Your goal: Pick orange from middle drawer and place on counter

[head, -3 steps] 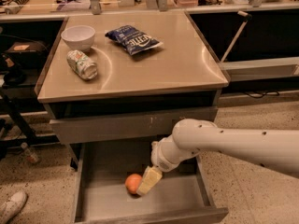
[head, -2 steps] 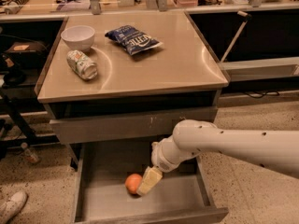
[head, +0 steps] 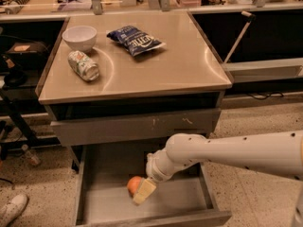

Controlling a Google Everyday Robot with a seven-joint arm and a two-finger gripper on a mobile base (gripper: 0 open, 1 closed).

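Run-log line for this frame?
stage: pick | gripper: in middle drawer, at orange | orange: inside drawer | counter: orange not yet placed

The small round orange (head: 134,185) lies on the floor of the open middle drawer (head: 104,207), just beside the gripper (head: 141,193), below the shiny surface (head: 180,65).

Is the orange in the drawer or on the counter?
In the drawer: the orange lies on its floor, the gripper close beside it.
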